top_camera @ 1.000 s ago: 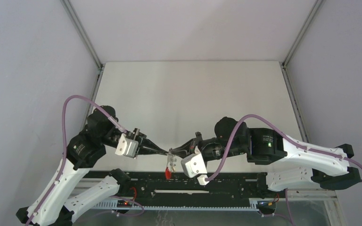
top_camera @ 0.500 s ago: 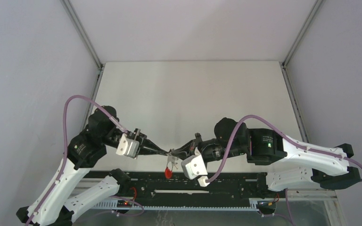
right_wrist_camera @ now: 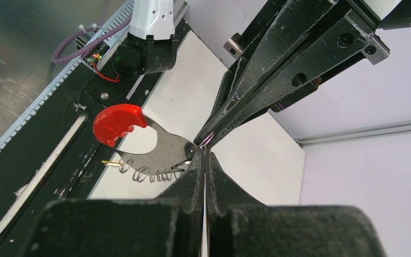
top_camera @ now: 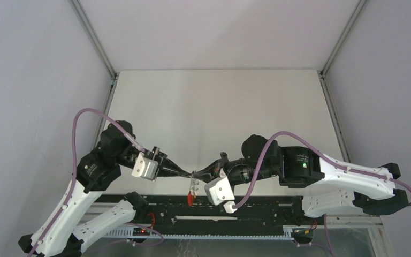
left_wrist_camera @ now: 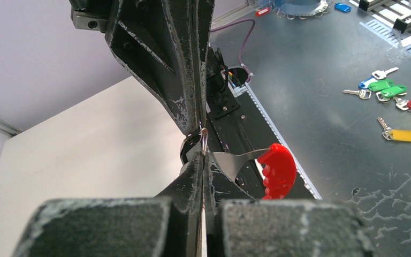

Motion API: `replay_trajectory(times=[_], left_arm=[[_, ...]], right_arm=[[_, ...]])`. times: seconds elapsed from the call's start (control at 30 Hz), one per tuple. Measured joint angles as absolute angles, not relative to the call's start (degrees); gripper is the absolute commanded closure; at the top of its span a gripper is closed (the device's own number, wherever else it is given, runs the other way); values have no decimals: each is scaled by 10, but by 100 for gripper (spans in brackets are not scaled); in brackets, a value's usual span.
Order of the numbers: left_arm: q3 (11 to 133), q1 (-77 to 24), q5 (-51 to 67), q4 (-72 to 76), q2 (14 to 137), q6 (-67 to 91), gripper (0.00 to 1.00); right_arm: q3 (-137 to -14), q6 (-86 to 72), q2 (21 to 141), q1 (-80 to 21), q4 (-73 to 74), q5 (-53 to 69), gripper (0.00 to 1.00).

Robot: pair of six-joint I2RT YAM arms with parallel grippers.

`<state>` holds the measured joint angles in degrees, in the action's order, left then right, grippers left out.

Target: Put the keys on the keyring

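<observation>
Above the table's [top_camera: 219, 107] near edge, the left gripper [top_camera: 188, 172] and right gripper [top_camera: 197, 173] are meeting tip to tip, both pinching the keyring [right_wrist_camera: 115, 122]. This step is probably calling for steady, opposed grips while one ring is being pried apart. Its red band is hanging just below the tips, its small wire loop [right_wrist_camera: 206, 140] sitting clamped between them.

Two robot arms [top_camera: 80, 199] [top_camera: 353, 179], two tools, left tool [top_camera: 188, 173] and right tool [top_camera: 198, 172], one keyring [right_wrist_camera: 158, 149], one table [top_camera: 219, 101].
</observation>
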<state>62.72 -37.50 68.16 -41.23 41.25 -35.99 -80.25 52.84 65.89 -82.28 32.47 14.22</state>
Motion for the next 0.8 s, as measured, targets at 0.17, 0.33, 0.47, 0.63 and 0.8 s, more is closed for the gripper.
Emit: replay_trajectory(times=[0.17, 0.33, 0.47, 0.63, 0.8], left_arm=[[627, -375, 681, -412, 413, -360, 100], [627, -379, 681, -412, 413, -360, 100], [627, -382, 681, -412, 413, -360, 100], [627, -383, 681, -412, 413, -360, 100], [627, -385, 680, -413, 412, -360, 100]], right_arm=[[-802, 528, 660, -823, 325, 142, 100], [-802, 528, 662, -823, 324, 142, 100], [-802, 528, 665, -823, 324, 142, 100], [-802, 528, 666, -823, 323, 141, 100], [-802, 526, 666, -823, 322, 141, 100]])
